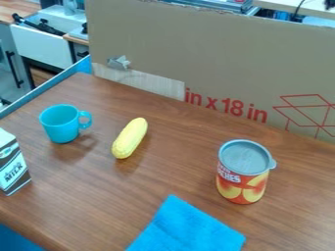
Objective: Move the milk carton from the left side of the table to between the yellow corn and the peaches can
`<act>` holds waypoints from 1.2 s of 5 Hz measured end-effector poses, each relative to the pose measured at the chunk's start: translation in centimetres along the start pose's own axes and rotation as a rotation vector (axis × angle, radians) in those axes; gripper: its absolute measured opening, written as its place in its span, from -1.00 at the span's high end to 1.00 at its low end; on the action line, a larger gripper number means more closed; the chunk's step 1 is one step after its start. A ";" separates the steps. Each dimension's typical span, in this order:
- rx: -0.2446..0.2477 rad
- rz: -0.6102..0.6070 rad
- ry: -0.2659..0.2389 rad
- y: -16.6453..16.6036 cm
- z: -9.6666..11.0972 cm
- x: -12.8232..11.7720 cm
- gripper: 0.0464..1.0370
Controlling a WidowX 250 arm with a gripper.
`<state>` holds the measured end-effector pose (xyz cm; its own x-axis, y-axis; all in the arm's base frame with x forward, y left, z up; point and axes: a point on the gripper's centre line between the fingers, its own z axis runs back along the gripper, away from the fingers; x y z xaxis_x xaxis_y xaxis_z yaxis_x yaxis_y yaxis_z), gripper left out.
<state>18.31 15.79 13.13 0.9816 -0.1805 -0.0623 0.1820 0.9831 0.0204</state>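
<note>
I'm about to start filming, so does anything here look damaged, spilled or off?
Mainly the cardboard behind the table: a crumpled silvery scrap, maybe tape, clings low on its left, and its top edge looks ragged. The mug, can and milk carton stand upright, with no spill visible.

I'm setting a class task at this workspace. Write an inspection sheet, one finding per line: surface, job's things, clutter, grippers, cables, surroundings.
Surface: brown table, wood-grain top.
Job's things: blue cup, upright; yellow corn, lying right of the cup; lidded can, upright; blue cloth, laid nearer the camera; milk carton, upright at the view's left edge.
Clutter: black items beyond the table, upper left.
Grippers: nothing seen.
Cables: thin black cord beyond the cardboard, upper right.
Surroundings: cardboard panel standing along the far side.
</note>
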 end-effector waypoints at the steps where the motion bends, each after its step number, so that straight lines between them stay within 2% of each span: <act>1: -0.021 -0.008 0.061 0.7 -1.6 0.1 -0.93; 2: 0.000 0.001 0.072 1.3 -1.3 0.0 -0.93; 3: -0.002 0.010 0.068 1.3 -1.4 0.2 -0.93; 4: -0.037 0.014 0.081 1.0 -2.6 0.3 -0.93; 5: -0.043 0.029 0.092 0.8 -2.6 0.2 -0.93; 6: -0.030 0.042 0.068 0.4 -1.6 0.0 -0.93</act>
<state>18.31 16.24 11.52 0.9820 -0.1379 -0.1295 0.1383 0.9904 -0.0053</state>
